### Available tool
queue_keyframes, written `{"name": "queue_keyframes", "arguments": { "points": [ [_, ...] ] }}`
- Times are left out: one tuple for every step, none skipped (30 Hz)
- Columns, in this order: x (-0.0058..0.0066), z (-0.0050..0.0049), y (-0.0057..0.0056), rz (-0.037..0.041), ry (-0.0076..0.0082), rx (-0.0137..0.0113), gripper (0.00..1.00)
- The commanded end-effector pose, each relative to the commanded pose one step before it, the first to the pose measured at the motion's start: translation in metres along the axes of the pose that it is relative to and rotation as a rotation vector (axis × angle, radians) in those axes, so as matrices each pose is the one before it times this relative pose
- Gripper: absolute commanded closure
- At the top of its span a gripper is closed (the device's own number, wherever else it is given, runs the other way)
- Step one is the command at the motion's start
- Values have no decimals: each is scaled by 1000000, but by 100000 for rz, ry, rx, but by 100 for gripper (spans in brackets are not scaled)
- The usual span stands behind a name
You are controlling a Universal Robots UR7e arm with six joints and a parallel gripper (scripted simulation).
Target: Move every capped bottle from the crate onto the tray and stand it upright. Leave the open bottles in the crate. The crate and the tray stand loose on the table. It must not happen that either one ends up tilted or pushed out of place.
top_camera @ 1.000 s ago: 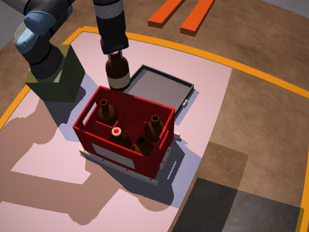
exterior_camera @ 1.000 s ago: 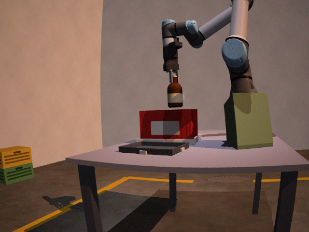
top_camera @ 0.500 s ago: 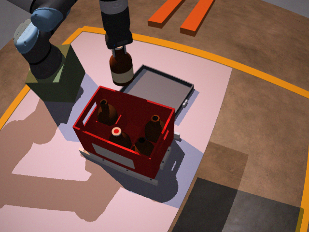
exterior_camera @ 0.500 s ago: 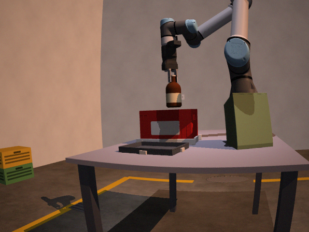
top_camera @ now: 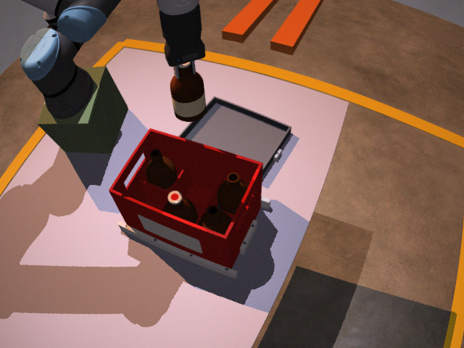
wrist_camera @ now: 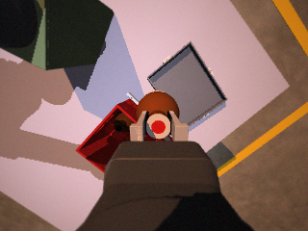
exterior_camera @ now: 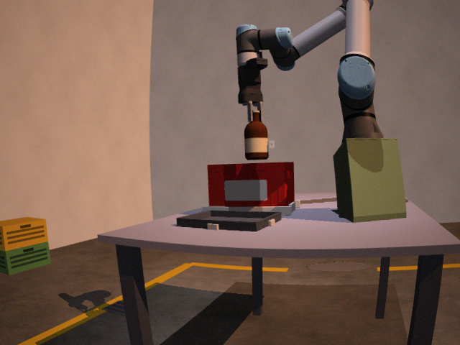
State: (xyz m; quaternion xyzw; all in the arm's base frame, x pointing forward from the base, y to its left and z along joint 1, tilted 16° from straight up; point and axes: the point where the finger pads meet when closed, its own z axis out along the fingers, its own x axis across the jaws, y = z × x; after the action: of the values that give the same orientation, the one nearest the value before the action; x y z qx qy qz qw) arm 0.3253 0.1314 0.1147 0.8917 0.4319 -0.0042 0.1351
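My gripper is shut on the neck of a brown capped bottle with a pale label and holds it upright, high in the air. In the exterior view the bottle hangs above the red crate. In the wrist view its red-and-white cap sits between my fingers. The red crate holds one capped bottle with a red-and-white cap and three open bottles. The dark tray lies empty behind the crate.
The arm's green base block stands left of the crate. Two orange bars lie on the floor beyond the table. The crate sits on a pale fixture. The table's front edge is near the tray.
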Motion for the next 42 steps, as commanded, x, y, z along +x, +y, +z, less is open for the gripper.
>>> {"name": "queue_keyframes", "arguments": {
  "points": [
    [2235,-368,-1552,30,100,-93,100],
    [1448,4,-1379,2,-3,-1,100],
    [1448,4,-1380,2,-3,-1,100],
    [1448,4,-1380,2,-3,-1,100],
    [1448,4,-1380,2,-3,-1,100],
    [1448,4,-1380,2,-3,-1,100],
    [1448,4,-1380,2,-3,-1,100],
    [1448,4,-1380,2,-3,-1,100],
    [1448,4,-1380,2,-3,-1,100],
    [1448,4,-1380,2,-3,-1,100],
    [1448,4,-1380,2,-3,-1,100],
    [1448,4,-1380,2,-3,-1,100],
    [1448,3,-1380,2,-3,-1,100],
    [1448,3,-1380,2,-3,-1,100],
    [0,0,0,0,0,0,100],
    [0,0,0,0,0,0,100],
    [-1886,-49,1546,-27,51,25,100],
    [1448,5,-1379,2,-3,-1,100],
    [1448,5,-1379,2,-3,-1,100],
    [1448,5,-1379,2,-3,-1,100],
    [1448,4,-1379,2,-3,-1,100],
    [1448,4,-1379,2,-3,-1,100],
    [1448,4,-1379,2,-3,-1,100],
    [1448,4,-1379,2,-3,-1,100],
    [1448,4,-1379,2,-3,-1,100],
    [1448,4,-1379,2,-3,-1,100],
    [1448,4,-1379,2,-3,-1,100],
    [1448,4,-1379,2,-3,-1,100],
    [1448,4,-1379,2,-3,-1,100],
    [1448,4,-1380,2,-3,-1,100],
    [1448,4,-1380,2,-3,-1,100],
    [0,0,0,0,0,0,100],
    [0,0,0,0,0,0,100],
    [-1886,-55,1546,-25,47,24,100],
    [1448,5,-1379,2,-3,-1,100],
    [1448,5,-1379,2,-3,-1,100],
    [1448,5,-1379,2,-3,-1,100],
    [1448,5,-1379,2,-3,-1,100],
    [1448,5,-1380,2,-3,-1,100],
    [1448,4,-1380,2,-3,-1,100],
    [1448,4,-1380,2,-3,-1,100],
    [1448,4,-1380,2,-3,-1,100]
  ]
}}
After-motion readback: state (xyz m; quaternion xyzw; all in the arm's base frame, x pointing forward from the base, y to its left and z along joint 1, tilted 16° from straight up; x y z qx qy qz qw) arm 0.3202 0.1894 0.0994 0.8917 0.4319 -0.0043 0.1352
